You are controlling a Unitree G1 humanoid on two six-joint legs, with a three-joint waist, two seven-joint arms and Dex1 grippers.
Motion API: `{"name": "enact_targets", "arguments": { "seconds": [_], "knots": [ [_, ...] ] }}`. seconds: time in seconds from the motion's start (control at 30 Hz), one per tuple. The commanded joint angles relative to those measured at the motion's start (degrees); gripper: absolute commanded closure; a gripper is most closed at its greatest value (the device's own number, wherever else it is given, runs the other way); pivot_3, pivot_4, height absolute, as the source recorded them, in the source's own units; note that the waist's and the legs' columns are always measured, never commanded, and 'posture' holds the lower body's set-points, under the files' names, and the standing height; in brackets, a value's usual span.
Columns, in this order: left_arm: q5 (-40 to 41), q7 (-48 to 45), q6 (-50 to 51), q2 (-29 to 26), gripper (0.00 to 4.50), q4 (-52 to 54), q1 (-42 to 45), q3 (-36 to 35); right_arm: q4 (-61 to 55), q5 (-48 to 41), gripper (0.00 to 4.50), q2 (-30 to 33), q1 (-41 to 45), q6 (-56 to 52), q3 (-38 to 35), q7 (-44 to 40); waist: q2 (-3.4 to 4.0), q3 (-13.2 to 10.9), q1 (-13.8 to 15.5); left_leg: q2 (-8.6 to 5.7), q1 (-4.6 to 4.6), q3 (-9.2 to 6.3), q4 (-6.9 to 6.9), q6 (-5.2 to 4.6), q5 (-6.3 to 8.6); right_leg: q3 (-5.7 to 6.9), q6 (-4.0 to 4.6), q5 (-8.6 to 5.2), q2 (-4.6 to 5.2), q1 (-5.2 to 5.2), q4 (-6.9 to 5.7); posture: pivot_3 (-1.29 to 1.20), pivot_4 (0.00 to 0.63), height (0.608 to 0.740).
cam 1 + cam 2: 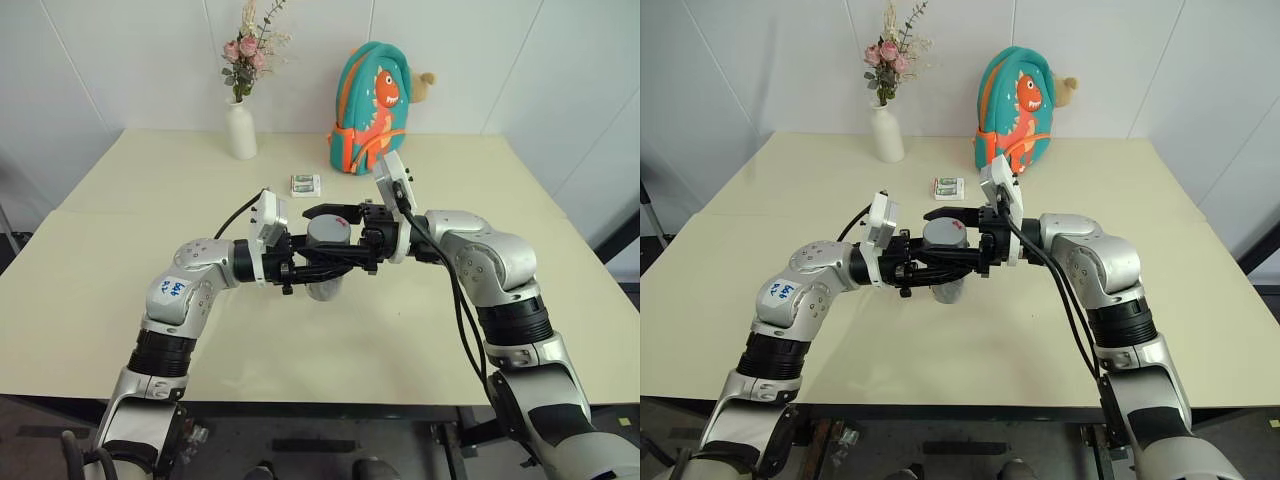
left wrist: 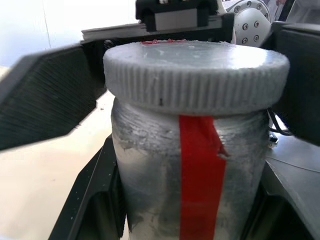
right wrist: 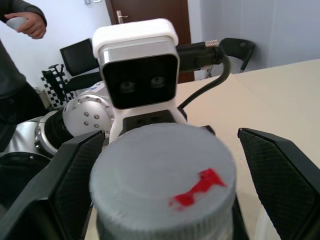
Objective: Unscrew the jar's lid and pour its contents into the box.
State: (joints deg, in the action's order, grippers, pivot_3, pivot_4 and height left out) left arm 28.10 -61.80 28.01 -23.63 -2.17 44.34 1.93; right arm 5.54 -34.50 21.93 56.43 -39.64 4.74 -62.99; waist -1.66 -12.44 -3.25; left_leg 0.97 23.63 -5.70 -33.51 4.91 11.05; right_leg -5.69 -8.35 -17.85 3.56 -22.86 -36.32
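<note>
I have the left gripper [image 1: 318, 272] clamped on the jar [image 2: 192, 175], which stands upright between its fingers above the table [image 1: 100, 250]. My right gripper [image 3: 165, 185] has its jaws spread wide, one on each side of the lid [image 3: 162, 172], neither touching it.

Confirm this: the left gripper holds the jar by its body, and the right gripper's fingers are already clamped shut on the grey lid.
Not quite. The right gripper is open: in the right wrist view its fingers stand apart on either side of the lid, with gaps showing. The left gripper does hold the jar by its body.
</note>
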Motion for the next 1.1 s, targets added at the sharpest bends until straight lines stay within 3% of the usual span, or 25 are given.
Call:
{"name": "enact_targets", "arguments": {
  "seconds": [0.03, 0.57, 0.8, 1.1],
  "knots": [
    [1.4, -0.1, -0.2, 0.2, 2.06, 2.4, 0.8, -0.3, 1.1, -0.3, 0.02, -0.3, 2.6, 2.2, -2.5, 0.2, 0.00, 0.0, -0.1, 0.00, -0.01, 0.00, 0.00, 0.00, 0.00, 0.00, 0.00, 0.00, 0.00, 0.00, -0.02, 0.00, 0.150, 0.740],
    [1.6, 0.4, -0.2, -0.2, 2.06, 2.9, 0.1, -0.5, 4.6, 0.7, 0.02, 8.0, -0.3, 3.0, -4.3, -3.8, 0.00, 0.0, 0.0, 0.00, -0.01, 0.00, 0.00, 0.00, 0.00, 0.00, 0.00, 0.00, 0.00, 0.00, -0.01, 0.00, 0.150, 0.740],
    [1.8, 1.0, 0.1, -0.1, 2.06, 3.3, -0.3, -0.9, 4.5, -3.5, 0.02, 11.7, -2.2, -0.8, -8.4, -5.0, 0.00, 0.0, 0.2, -0.02, 0.02, 0.00, -0.01, 0.00, 0.00, 0.00, 0.00, 0.00, 0.02, 0.00, 0.02, 0.00, 0.150, 0.740],
    [1.8, 0.5, 0.3, -0.7, 2.06, 3.3, -0.5, -1.0, 0.8, -5.3, 0.02, 13.4, -4.5, -3.1, -8.2, -9.9, 0.01, 0.0, 0.0, 0.00, 0.00, 0.01, 0.00, -0.01, 0.00, 0.00, 0.00, 0.00, 0.00, 0.00, 0.06, 0.00, 0.150, 0.740]
  ]
}}
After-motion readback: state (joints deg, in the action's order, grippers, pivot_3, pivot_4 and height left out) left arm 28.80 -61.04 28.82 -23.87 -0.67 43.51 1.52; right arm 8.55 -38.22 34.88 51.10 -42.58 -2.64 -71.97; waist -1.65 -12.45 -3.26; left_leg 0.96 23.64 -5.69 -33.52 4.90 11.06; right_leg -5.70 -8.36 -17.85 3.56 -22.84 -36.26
